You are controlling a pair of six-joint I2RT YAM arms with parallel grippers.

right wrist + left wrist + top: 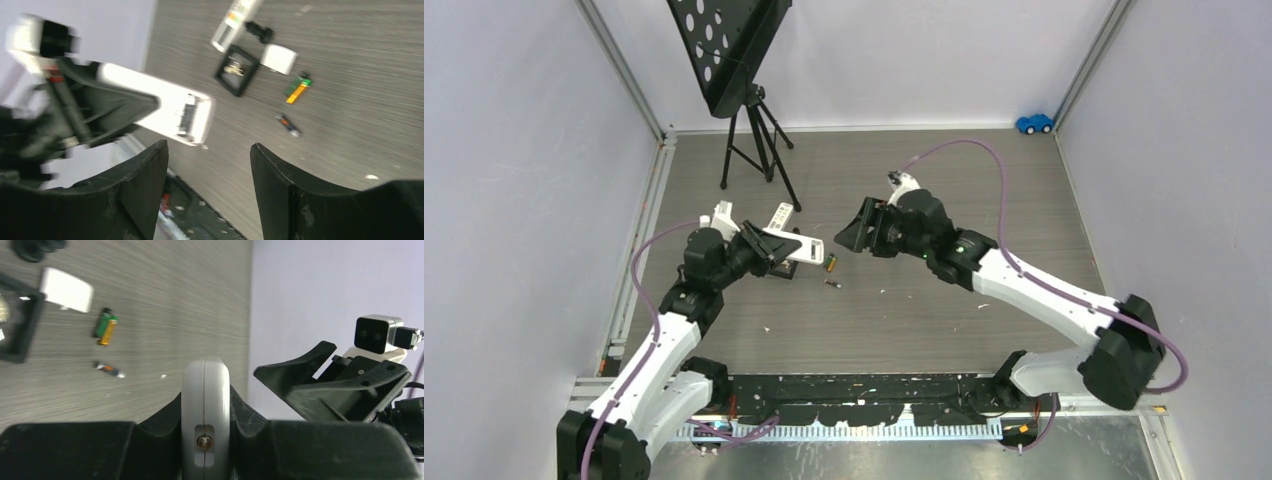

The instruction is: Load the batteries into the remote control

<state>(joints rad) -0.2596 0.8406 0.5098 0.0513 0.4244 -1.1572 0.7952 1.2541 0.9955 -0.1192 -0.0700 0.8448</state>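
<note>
My left gripper is shut on a white remote and holds it edge-on above the table; the jaws clamp its sides in the left wrist view. The remote's open end shows in the right wrist view. Two batteries lie on the table just right of it: a green-yellow one and a thinner dark one with a reddish mark. My right gripper is open and empty, in the air facing the remote.
A small black square tray, a white cover piece and a second remote lie near the batteries. A black music stand stands at the back left. A blue toy car sits at the back right.
</note>
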